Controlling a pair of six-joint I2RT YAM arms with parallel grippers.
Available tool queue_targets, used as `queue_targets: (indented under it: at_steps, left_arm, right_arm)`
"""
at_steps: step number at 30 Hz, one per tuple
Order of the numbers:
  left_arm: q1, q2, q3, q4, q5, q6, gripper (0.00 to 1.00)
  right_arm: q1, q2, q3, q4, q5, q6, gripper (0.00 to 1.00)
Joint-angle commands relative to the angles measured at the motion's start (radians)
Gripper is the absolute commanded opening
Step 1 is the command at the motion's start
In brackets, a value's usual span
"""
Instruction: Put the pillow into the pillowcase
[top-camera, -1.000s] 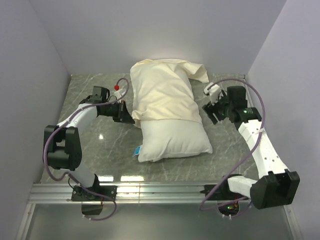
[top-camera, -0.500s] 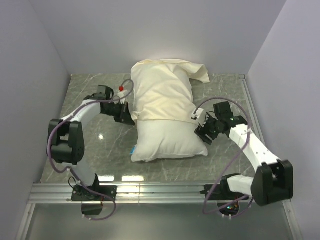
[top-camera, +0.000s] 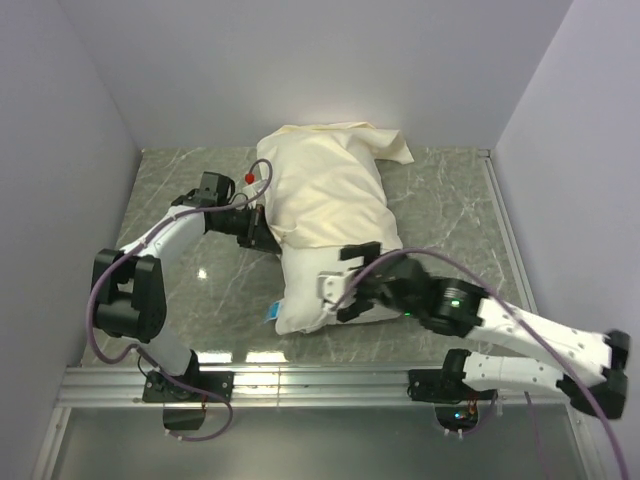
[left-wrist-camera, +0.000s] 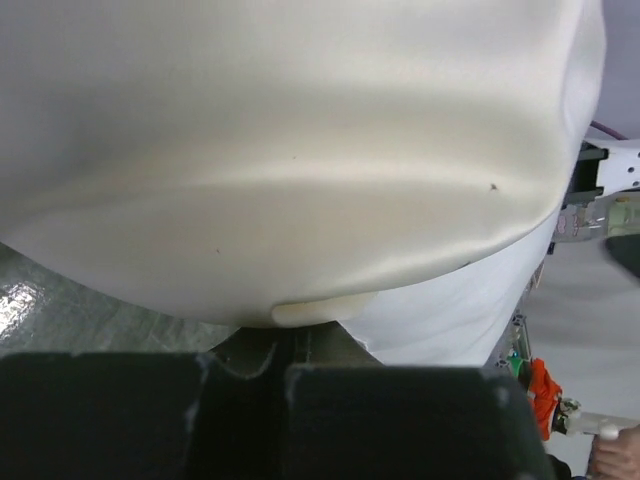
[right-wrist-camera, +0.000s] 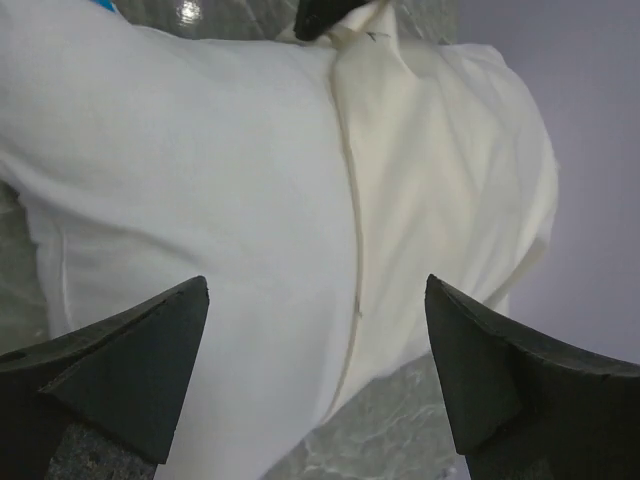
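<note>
The plump white pillow (top-camera: 305, 290) lies mid-table, its far part inside the cream pillowcase (top-camera: 320, 190); the near end sticks out. My left gripper (top-camera: 262, 232) is shut at the left side of the pillowcase's opening hem. In the left wrist view the pillowcase (left-wrist-camera: 300, 180) fills the top, a fold of its hem meets my left gripper (left-wrist-camera: 290, 365), and the pillow (left-wrist-camera: 460, 310) shows on the right. My right gripper (top-camera: 345, 282) hovers open over the pillow's bare end. In the right wrist view, my right gripper (right-wrist-camera: 317, 345) spans the hem, pillow (right-wrist-camera: 180, 180) left, pillowcase (right-wrist-camera: 450, 170) right.
The grey marble table (top-camera: 450, 200) is walled at the back and both sides. A metal rail (top-camera: 320, 385) runs along the near edge by the arm bases. A small blue tag (top-camera: 272, 310) pokes out at the pillow's near left corner.
My right arm has swung from the pillow's right side to above its near end, and its jaws have spread wider. The pillow has shifted slightly. The left gripper keeps its hold.
</note>
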Motion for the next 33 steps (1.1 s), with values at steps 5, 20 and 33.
queue_targets:
  at_steps: [5, 20, 33]
  left_arm:
    - [0.002, 0.006, 0.076, 0.018, 0.078, -0.019, 0.0]
    - [0.003, -0.102, -0.056, -0.058, 0.14, 0.044, 0.0]
    - [0.005, -0.096, -0.024, -0.639, 0.347, 0.458, 0.0]
  right_arm:
    - [0.242, 0.19, -0.09, 0.299, 0.233, -0.183, 0.98]
    - [0.049, 0.791, 0.126, 0.596, 0.484, -0.13, 0.09]
    - [-0.215, 1.011, 0.515, 0.562, 0.641, 0.034, 0.0]
